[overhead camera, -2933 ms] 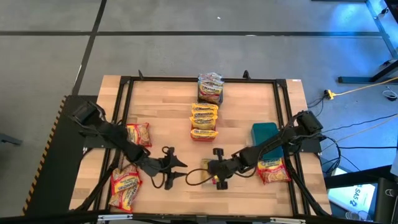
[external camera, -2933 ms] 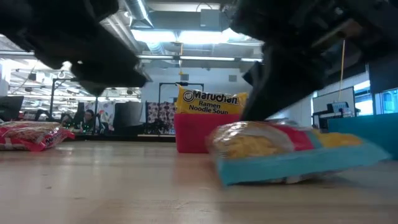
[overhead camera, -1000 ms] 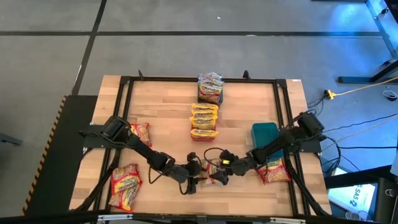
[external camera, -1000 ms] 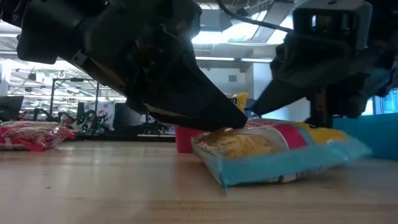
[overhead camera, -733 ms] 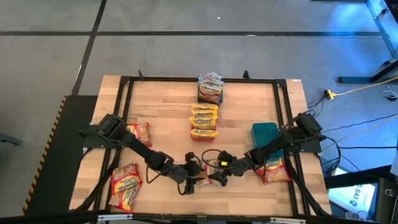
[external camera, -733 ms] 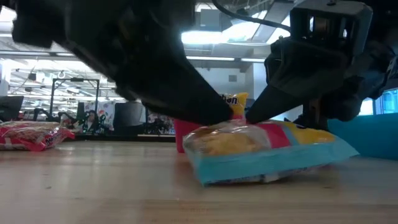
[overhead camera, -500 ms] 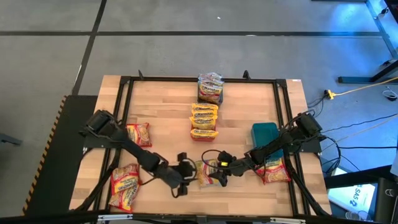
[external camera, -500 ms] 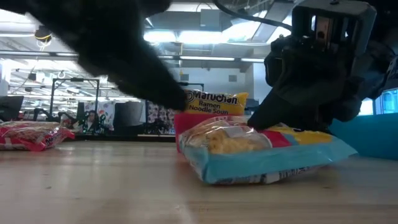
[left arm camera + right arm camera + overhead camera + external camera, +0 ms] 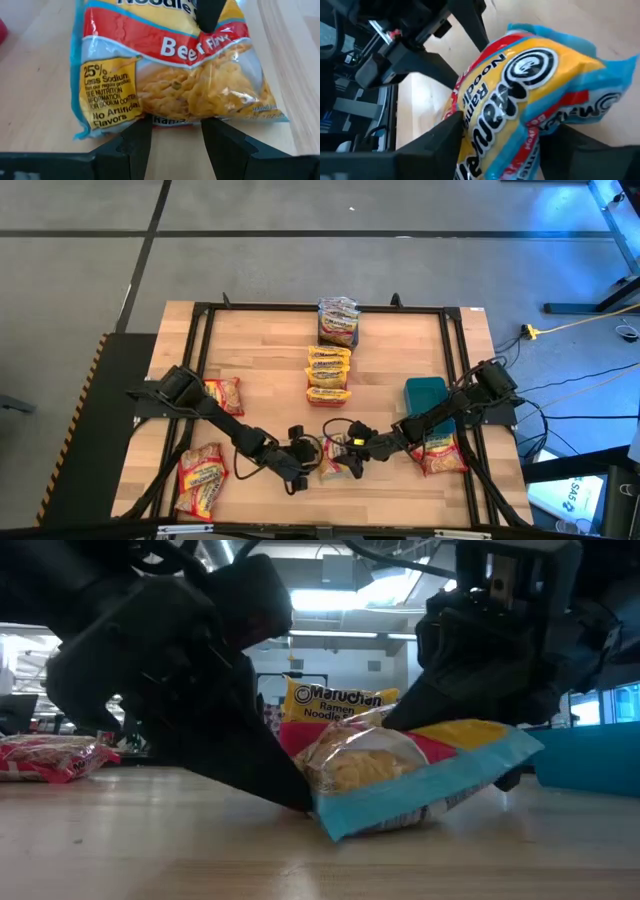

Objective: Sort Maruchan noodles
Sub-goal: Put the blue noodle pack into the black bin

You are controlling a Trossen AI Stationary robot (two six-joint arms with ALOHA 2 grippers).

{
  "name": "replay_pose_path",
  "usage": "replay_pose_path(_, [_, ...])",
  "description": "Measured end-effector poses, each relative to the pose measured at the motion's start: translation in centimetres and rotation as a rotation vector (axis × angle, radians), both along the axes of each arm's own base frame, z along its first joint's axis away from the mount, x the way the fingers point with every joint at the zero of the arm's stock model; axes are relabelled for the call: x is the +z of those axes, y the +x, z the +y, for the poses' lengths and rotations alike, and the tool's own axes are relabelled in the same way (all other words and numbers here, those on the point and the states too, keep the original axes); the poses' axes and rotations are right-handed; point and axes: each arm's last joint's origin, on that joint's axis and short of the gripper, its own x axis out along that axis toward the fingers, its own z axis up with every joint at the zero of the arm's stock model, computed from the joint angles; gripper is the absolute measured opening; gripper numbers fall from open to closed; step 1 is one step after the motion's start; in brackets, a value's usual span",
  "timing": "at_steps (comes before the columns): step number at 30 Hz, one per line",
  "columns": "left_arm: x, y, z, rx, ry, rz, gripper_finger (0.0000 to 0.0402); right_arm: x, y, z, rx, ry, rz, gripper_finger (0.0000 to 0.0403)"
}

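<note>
One Maruchan noodle packet (image 9: 335, 459), yellow and red with a blue border, lies near the table's front middle between my two grippers. It tilts in the low view (image 9: 400, 775), right end up and left end on the wood. My left gripper (image 9: 308, 455) stands open at its left end (image 9: 175, 135). My right gripper (image 9: 353, 451) is half open at its right end (image 9: 505, 150). Other packets lie at the left (image 9: 222, 395), at the near left (image 9: 202, 480) and at the right (image 9: 440, 452). My left gripper comes slanting down from the table's left; its open fingertips (image 9: 142, 125) meet the packet's left edge (image 9: 172, 119), which lies across in front of them on the table. My right gripper is opening around the packet's right end (image 9: 520, 115) with its two fingers, which come slanting down from the table's right. That end (image 9: 480, 745) hangs lifted, and the packet's left end (image 9: 335, 820) rests on the table.
A red bin (image 9: 327, 396) with upright packets (image 9: 328, 368) stands behind the work spot. Another bin of packets (image 9: 338, 323) sits at the far edge and a teal bin (image 9: 425, 394) at the right. A black frame (image 9: 200, 360) borders the table.
My left gripper drew back toward the table's left edge, then came again to the packet's left end. The packet has slid a little leftward and tipped: its right end, at my right gripper, has risen off the table while its left end stays down.
</note>
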Motion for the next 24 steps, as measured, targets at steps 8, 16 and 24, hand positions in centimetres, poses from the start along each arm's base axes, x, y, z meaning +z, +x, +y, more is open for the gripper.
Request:
replay_pose_path(8, [0.2,0.2,0.0,-0.020,-0.010,-0.018,0.0169,0.6,0.8,-0.3,0.017,-0.054,-0.032,0.0245])
replay_pose_path(16, [0.7,-0.2,0.0,-0.026,0.007,0.009,0.0169,0.7,0.9,-0.3,0.051,-0.135,-0.054,0.0152])
replay_pose_path(24, [3.9,-3.1,-0.8,-0.086,0.046,0.132,0.0169,1.6,0.8,-0.3,0.149,-0.286,-0.102,0.0076])
